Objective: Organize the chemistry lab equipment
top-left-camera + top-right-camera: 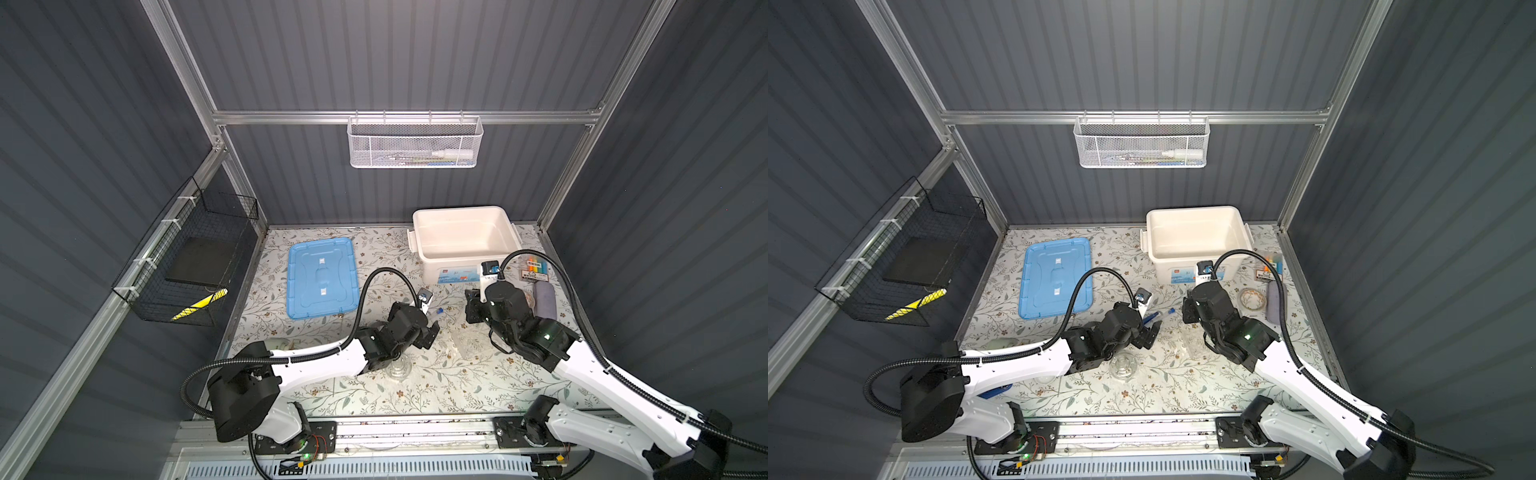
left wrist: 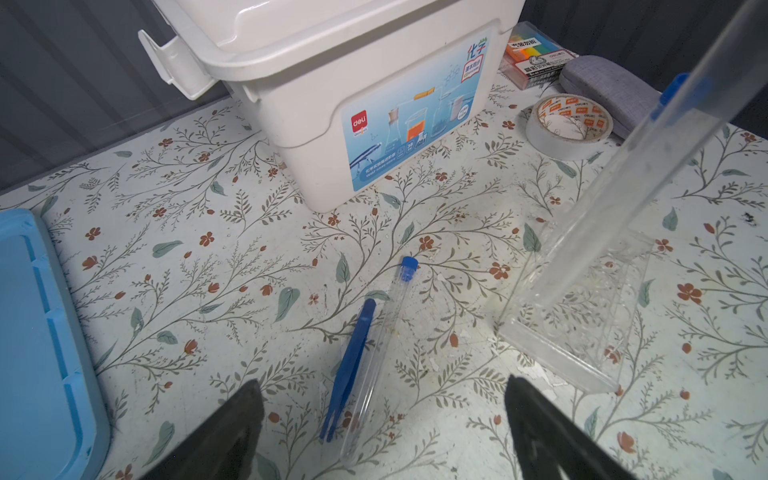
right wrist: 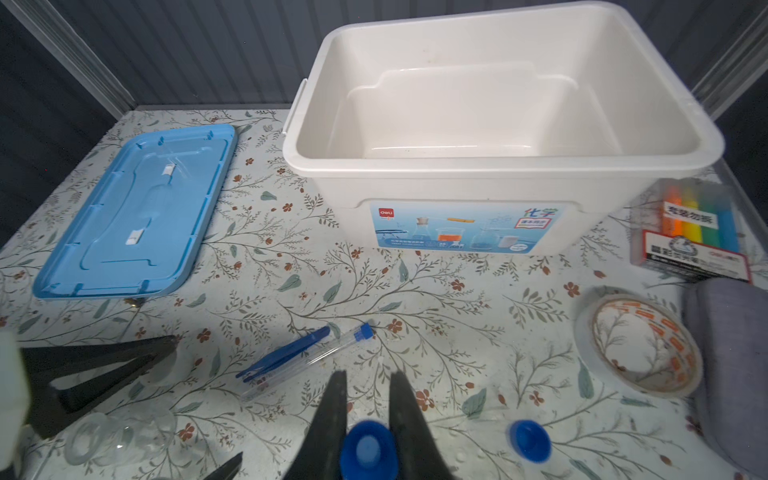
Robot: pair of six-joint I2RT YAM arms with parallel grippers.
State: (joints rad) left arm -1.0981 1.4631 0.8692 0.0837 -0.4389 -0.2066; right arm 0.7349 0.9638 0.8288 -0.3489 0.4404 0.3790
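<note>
Two claws: we see both above the surface (image 2: 208, 249).
Left claw (image 2: 382, 384): spread, near blue tweezers (image 2: 351, 365) and lying tube (image 2: 380, 353).
Right claw (image 3: 368, 374): pinching capped tube (image 3: 368, 451).

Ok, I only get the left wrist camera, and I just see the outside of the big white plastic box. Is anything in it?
Observer: No, the big white plastic box is empty inside; the right wrist view looks straight in.
Operator: Is something holding up that tall slim clear test tube?
Observer: Yes, the right pincer is shut on its blue cap.
Operator: Any glass I can't see?
Observer: A small round clear glass piece lies beside the left arm, in both top views.
</note>
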